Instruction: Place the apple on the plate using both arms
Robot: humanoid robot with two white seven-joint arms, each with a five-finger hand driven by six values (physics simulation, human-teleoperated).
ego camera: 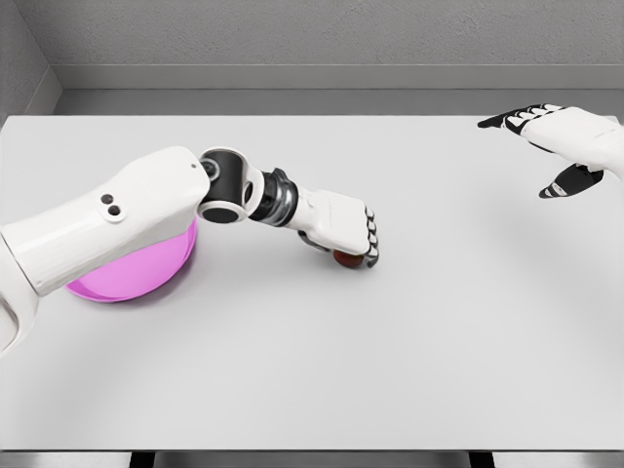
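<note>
The left arm reaches in from the lower left across the white desk (409, 351), its forearm passing over a pink plate (132, 278) so that only the plate's near rim and part of its inside show beneath it. The left hand (343, 226) lies palm down near the middle of the desk, fingers curled over the apple (347, 257), a small dark red-brown shape that peeks out under the fingertips. The hand covers most of the fruit, and its fingers look closed around it; whether the apple rests on the desk or is lifted just clear I cannot tell. The apple sits well apart from the plate, to the plate's right. Over at the far right edge, the right hand (565, 146) hovers above the desk, its black-tipped fingers spread and relaxed, thumb hanging below, holding nothing. A grey wall runs behind the desk's far edge
</note>
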